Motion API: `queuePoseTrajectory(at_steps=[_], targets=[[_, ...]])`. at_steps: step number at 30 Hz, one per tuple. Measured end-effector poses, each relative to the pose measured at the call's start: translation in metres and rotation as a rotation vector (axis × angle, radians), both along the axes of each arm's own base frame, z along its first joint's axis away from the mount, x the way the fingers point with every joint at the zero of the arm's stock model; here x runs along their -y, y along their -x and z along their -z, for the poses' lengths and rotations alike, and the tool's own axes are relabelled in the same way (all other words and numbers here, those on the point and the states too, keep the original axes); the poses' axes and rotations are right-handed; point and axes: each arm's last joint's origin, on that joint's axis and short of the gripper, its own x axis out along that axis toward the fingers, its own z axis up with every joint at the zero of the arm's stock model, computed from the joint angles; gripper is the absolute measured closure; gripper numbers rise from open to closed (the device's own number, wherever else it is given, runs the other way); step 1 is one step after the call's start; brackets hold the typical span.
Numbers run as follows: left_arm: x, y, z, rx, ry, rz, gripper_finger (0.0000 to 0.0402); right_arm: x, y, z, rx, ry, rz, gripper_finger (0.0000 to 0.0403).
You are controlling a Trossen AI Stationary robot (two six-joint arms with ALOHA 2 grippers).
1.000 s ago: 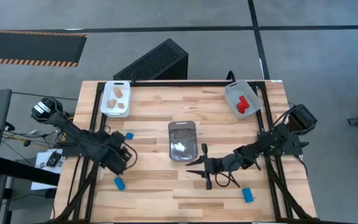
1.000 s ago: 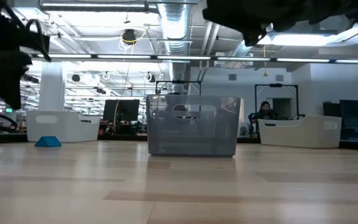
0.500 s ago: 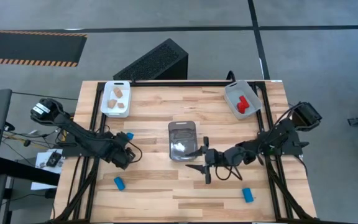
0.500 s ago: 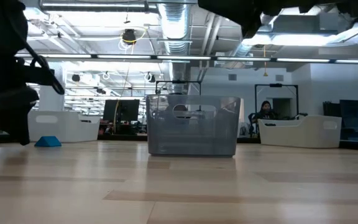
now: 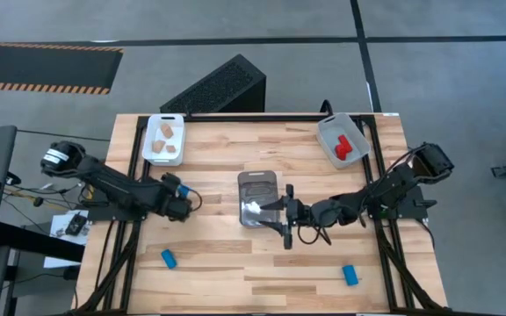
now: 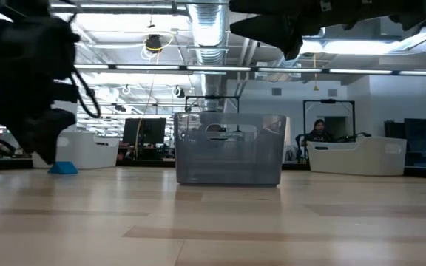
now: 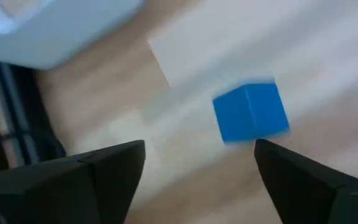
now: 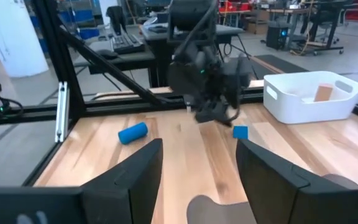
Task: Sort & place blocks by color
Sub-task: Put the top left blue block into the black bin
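Our left hand (image 5: 181,198) hangs spread over the blue cube (image 7: 251,112), on the table (image 5: 209,263) just left of the clear tray (image 5: 258,198); we should centre, drop square, then close. Our right hand (image 5: 285,215), spread and empty, waits at the tray's right edge, with the other blue blocks (image 5: 169,258) nearer the table's front.

i count three blue blocks on the table: one by the left arm (image 5: 172,180), one near the front left (image 5: 169,258), one near the front right (image 5: 350,275). three wood blocks (image 5: 165,132) sit in the white tray (image 5: 150,151). the red blocks (image 5: 343,147) in the grey tray (image 5: 327,132) i can't count apart. a clear tray (image 5: 258,179) makes three trays. two arms.
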Motion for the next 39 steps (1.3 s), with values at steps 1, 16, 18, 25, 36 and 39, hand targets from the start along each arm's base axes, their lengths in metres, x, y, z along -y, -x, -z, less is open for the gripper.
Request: queuePoseTrajectory(at_steps=[1,16,18,25,36,39], targets=[[-0.004,-0.001,0.000,0.008,-0.015,-0.022,0.0098,0.000,0.000,0.000,-0.005,0.002,0.000,0.0173],[-0.039,-0.022,0.006,0.075,0.070,0.022,0.0102,-0.002,0.002,0.010,-0.094,0.001,-0.004,0.0173],[-0.043,-0.023,0.006,0.073,0.070,0.024,0.0113,-0.002,0.002,0.010,-0.098,-0.003,-0.002,0.0173],[-0.050,-0.021,0.018,0.135,0.140,0.045,0.0179,-0.004,0.003,0.010,-0.098,-0.003,-0.012,0.0173],[-0.051,-0.022,0.018,0.130,0.151,0.073,0.0299,-0.006,0.004,0.010,-0.103,0.000,-0.018,0.0173],[-0.049,-0.029,0.009,0.147,0.179,0.090,0.0300,-0.007,0.001,0.008,-0.124,0.009,-0.018,0.0173]])
